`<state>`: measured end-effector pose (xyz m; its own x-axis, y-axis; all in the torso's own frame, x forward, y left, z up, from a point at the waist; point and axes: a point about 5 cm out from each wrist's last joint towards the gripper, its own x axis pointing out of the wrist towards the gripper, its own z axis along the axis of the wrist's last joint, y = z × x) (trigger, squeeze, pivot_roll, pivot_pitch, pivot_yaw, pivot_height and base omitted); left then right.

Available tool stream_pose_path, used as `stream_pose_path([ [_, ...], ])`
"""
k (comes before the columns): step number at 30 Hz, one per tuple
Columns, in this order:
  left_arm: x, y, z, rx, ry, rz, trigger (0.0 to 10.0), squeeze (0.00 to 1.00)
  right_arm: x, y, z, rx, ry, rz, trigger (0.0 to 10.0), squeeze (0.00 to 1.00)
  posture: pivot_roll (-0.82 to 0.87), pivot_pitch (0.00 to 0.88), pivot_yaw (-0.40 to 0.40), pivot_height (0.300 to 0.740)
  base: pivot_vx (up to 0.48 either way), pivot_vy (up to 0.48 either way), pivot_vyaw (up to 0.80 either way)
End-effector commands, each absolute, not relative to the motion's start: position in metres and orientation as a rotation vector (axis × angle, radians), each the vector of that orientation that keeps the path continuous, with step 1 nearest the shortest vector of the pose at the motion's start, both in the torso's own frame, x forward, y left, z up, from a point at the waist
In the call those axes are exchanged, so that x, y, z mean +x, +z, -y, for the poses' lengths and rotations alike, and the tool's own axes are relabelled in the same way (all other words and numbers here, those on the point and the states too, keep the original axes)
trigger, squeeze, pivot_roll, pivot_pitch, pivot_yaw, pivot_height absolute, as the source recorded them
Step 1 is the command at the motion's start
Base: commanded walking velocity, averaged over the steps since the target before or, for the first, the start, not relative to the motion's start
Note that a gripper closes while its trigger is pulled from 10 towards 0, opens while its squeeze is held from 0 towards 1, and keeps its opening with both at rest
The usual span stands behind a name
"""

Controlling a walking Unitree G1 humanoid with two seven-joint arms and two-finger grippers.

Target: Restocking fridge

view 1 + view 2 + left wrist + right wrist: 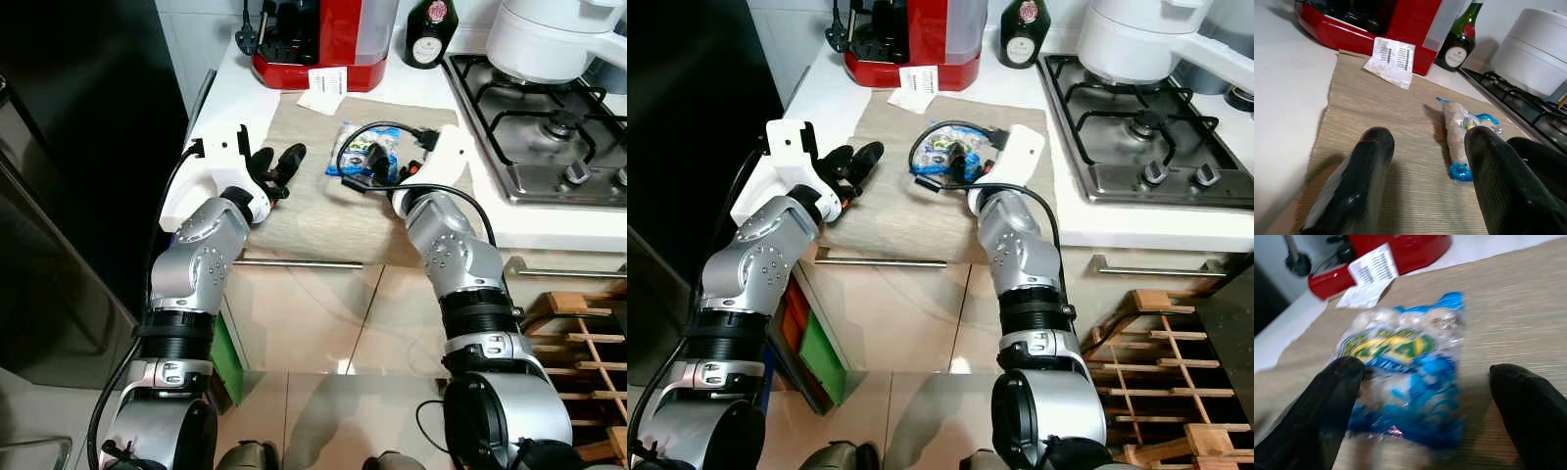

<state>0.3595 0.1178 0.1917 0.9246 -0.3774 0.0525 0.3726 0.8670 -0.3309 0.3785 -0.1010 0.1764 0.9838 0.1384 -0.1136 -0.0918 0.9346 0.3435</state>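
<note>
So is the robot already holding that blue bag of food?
No, the right gripper is open around the bag, which lies on the mat.

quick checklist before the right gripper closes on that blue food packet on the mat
1. Right gripper open: ok, its two black fingers are spread wide.
2. Packet between the fingers: ok, the blue food packet lies in the gap, one finger at its edge.
3. Packet lying flat on the woven mat: ok.
4. Left gripper out of the way: ok, it is open over the mat, apart from the packet.
5. Nearby clutter: ok, the receipt and red coffee machine sit beyond the packet, clear of the fingers.
6. Fridge door ready to receive it: cannot tell.
</note>
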Motion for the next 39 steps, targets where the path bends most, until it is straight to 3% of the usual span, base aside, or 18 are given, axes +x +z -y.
stream_pose_path([
  [1,0.358,0.191,-0.119,-0.352,-0.382,-0.019,10.0,0.0,0.377,0.178,0.098,0.294,0.14,-0.125,10.0,0.0,-0.07,0.079,0.003,0.74,0.0,0.0,0.0],
  [14,0.359,0.19,-0.117,-0.367,-0.38,-0.024,10.0,0.0,0.371,0.169,0.084,0.194,0.222,-0.189,10.0,0.0,-0.08,0.078,-0.002,0.74,0.0,0.0,0.0],
  [18,0.359,0.19,-0.117,-0.374,-0.38,-0.027,10.0,0.0,0.369,0.156,0.082,0.236,0.239,-0.271,10.0,0.0,-0.08,0.077,-0.002,0.74,0.0,0.0,0.0],
  [19,0.359,0.19,-0.117,-0.375,-0.38,-0.028,10.0,0.0,0.369,0.153,0.082,0.271,0.24,-0.294,2.4,0.0,-0.08,0.076,-0.002,0.74,0.0,0.0,0.0],
  [20,0.36,0.19,-0.117,-0.378,-0.38,-0.028,10.0,0.0,0.368,0.149,0.081,0.325,0.25,-0.323,0.0,0.0,-0.08,0.076,-0.002,0.74,0.0,0.0,0.0],
  [29,0.36,0.189,-0.115,-0.389,-0.384,-0.036,10.0,0.0,0.365,0.143,0.079,0.53,0.307,-0.399,0.0,0.01,-0.08,0.076,-0.002,0.74,0.0,0.0,0.0],
  [31,0.361,0.189,-0.115,-0.393,-0.384,-0.039,10.0,0.0,0.364,0.147,0.078,0.572,0.325,-0.388,0.0,0.06,-0.09,0.08,0.002,0.74,0.0,0.0,0.0],
  [32,0.361,0.189,-0.114,-0.395,-0.385,-0.04,10.0,0.0,0.365,0.149,0.077,0.6,0.331,-0.383,0.0,0.38,-0.09,0.08,0.002,0.74,0.0,0.0,0.0],
  [39,0.361,0.188,-0.112,-0.397,-0.389,-0.043,10.0,0.0,0.365,0.154,0.075,0.636,0.356,-0.366,0.0,0.39,-0.09,0.08,0.002,0.74,0.0,0.0,0.0],
])
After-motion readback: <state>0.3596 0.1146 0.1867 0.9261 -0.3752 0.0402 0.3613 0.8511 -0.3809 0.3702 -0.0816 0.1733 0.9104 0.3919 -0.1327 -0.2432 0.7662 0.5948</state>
